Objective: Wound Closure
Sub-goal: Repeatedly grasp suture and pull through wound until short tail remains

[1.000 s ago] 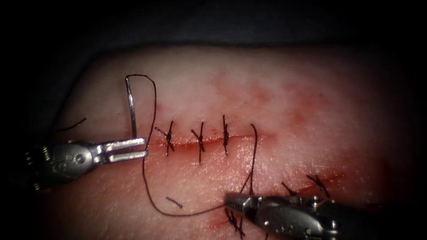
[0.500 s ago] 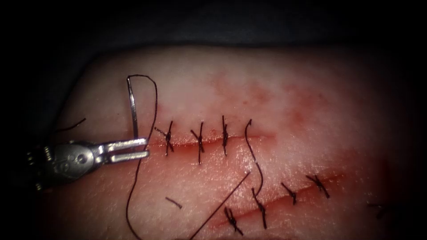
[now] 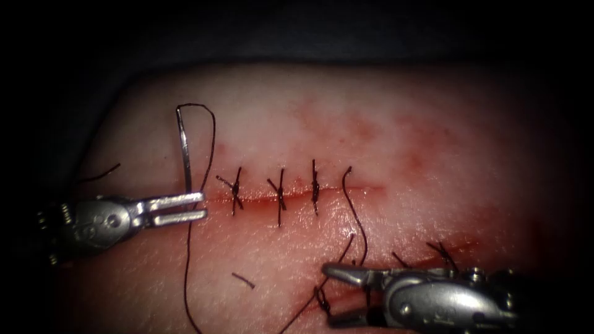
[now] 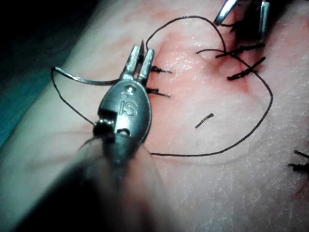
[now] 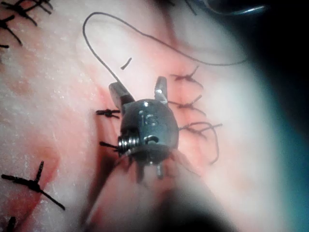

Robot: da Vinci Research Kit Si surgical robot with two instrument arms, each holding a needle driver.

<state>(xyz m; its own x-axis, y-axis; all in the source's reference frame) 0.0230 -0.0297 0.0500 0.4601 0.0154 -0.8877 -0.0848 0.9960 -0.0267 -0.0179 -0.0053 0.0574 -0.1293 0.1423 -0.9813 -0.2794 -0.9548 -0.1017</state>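
Endoscope: the left tool (image 3: 185,207), at the cut's (image 3: 291,196) left end, clamps the needle (image 3: 184,148) near its tip end, clear of the tissue (image 3: 433,124), apparently parked. The right tool (image 3: 337,295) gapes empty beside the thread (image 3: 356,216).

Left wrist: needle (image 4: 84,79) crosswise in closed jaws.

Right wrist: jaws apart, holding nothing.

Two silver metal tools: the left tool (image 3: 185,207) has slim straight prongs, a round pivot screw and coiled cable; the right tool (image 3: 331,291) bears stamped letters.
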